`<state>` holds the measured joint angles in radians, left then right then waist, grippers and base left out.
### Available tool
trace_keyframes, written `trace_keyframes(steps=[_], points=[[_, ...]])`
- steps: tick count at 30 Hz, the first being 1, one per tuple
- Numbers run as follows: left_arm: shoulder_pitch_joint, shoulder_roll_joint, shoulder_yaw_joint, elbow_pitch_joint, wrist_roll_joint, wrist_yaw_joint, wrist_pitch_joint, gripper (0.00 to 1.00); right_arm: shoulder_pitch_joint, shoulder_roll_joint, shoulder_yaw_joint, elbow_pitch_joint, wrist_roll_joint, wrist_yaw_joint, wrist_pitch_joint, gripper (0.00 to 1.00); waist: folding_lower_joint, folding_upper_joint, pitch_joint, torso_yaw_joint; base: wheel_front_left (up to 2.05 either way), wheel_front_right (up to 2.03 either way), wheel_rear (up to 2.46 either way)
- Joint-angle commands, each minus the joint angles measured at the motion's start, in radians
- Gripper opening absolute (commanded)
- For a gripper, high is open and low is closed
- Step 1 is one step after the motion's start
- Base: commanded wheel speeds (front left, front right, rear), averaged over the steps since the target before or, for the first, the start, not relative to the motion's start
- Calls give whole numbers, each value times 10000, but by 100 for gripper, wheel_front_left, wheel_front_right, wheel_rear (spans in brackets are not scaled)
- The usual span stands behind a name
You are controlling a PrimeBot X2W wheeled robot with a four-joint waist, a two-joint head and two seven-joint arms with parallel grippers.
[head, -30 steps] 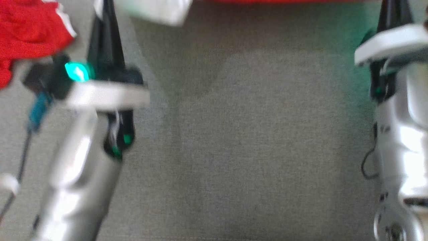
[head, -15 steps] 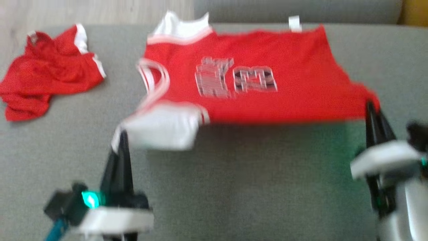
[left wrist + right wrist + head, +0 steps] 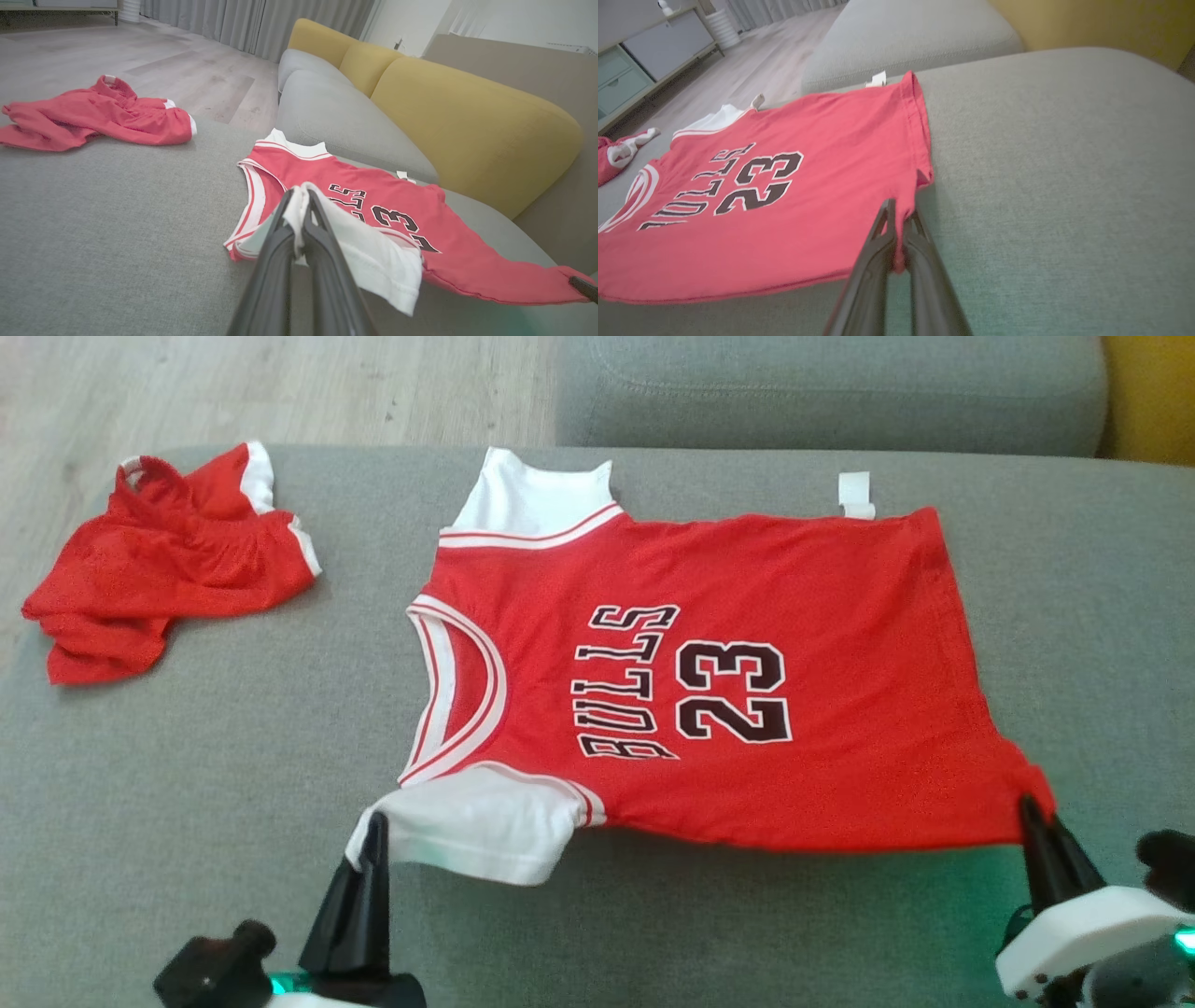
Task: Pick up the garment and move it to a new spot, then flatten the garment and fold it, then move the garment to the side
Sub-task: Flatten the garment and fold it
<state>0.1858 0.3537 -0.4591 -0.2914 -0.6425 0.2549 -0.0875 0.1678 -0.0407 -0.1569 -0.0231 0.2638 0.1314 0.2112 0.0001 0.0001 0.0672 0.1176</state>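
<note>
At far left, red shorts [image 3: 168,579] lie crumpled, well apart from the work. The left gripper [image 3: 376,823] is pinched on the near white sleeve of the jersey [image 3: 747,579]. The jersey lies spread face-up on the grey cushion [image 3: 233,784], its near edge lifted slightly. The cloth looks light, soft and limp, so it will likely sag and wrinkle unless held at the corners. The right gripper [image 3: 1030,805] is pinched on the near hem corner.
</note>
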Motion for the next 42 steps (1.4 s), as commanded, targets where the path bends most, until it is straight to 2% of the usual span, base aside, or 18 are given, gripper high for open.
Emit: trace_keyframes(steps=[1,10,19,24,28,39,40,41,42], points=[[-437,60,268,-235,-35,-30,23,0,-406,-95,285,-380,-35,-7,108,0,-1,-1,97,14,0,0,0],[-1461,-457,-131,985,-214,-529,89,0,-1048,-95,267,361,124,-7,769,0,-1,-1,607,102,0,0,0],[-3354,-1050,105,2285,-527,-960,12,0,-2368,-95,121,1666,1153,-7,519,0,-1,-1,946,39,0,0,0],[-4804,-1262,297,3542,-562,-1258,-81,0,-3711,-95,-135,2523,797,-7,494,0,-1,-1,1263,-101,0,0,0],[-5572,-1274,322,4280,-526,-1457,-55,0,-4556,-95,53,2981,551,-7,762,0,-1,-1,1523,-230,0,0,0],[-6401,-1369,451,5441,-563,-1736,-423,0,-5823,-95,176,3896,-90,-7,1149,0,-1,-1,1887,-371,0,0,0],[-6440,-1389,456,5497,-550,-1783,-543,27,-5908,-95,184,3973,-103,-7,1110,29,-1,-1,1901,-371,0,0,0],[-6469,-1416,449,5549,-542,-1845,-664,42,-5982,-95,201,4018,-93,-7,1011,84,-1,-1,1910,-369,0,0,0],[-6490,-1446,435,5597,-527,-1907,-787,100,-6037,-95,174,4062,-68,-7,882,100,-1,-1,1914,-364,0,0,0]])
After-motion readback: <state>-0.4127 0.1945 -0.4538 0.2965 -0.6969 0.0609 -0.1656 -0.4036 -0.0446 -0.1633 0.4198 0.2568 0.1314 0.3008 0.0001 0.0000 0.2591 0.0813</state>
